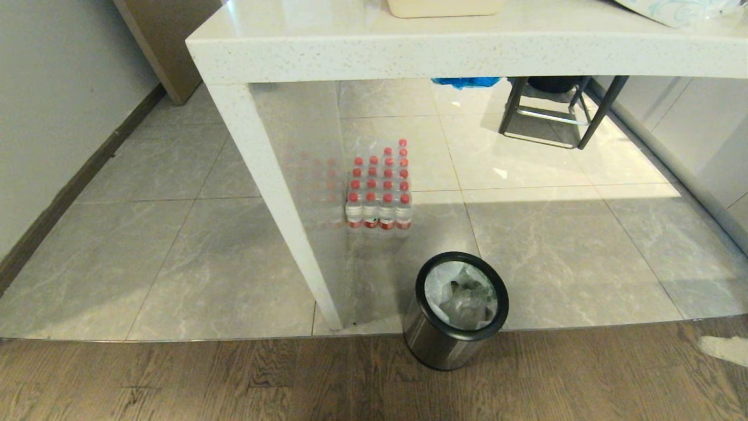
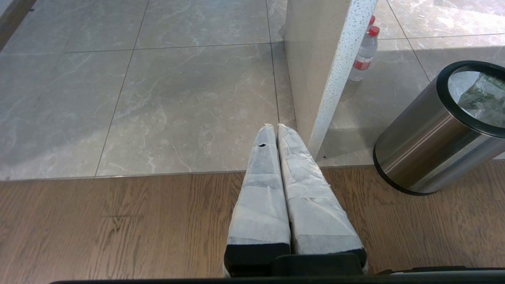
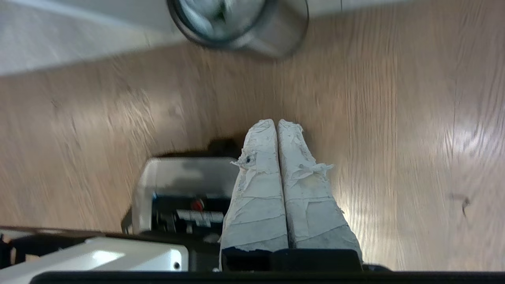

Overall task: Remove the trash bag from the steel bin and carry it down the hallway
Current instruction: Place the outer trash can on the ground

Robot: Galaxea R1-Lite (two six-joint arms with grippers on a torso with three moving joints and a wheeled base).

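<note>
The steel bin stands on the wood floor just before the tile edge, beside the white table's leg. Its black rim circles the white crinkly trash bag tucked inside. In the left wrist view the steel bin is off to one side with the trash bag showing green print. My left gripper is shut and empty above the floor seam. My right gripper is shut and empty over the wood floor, short of the steel bin. Only my right gripper shows in the head view.
A white stone table stands over the tiles, its leg close left of the bin. A shrink-wrapped pack of red-capped water bottles sits under it. A black-legged stool and something blue lie farther back. My own base shows beneath the right gripper.
</note>
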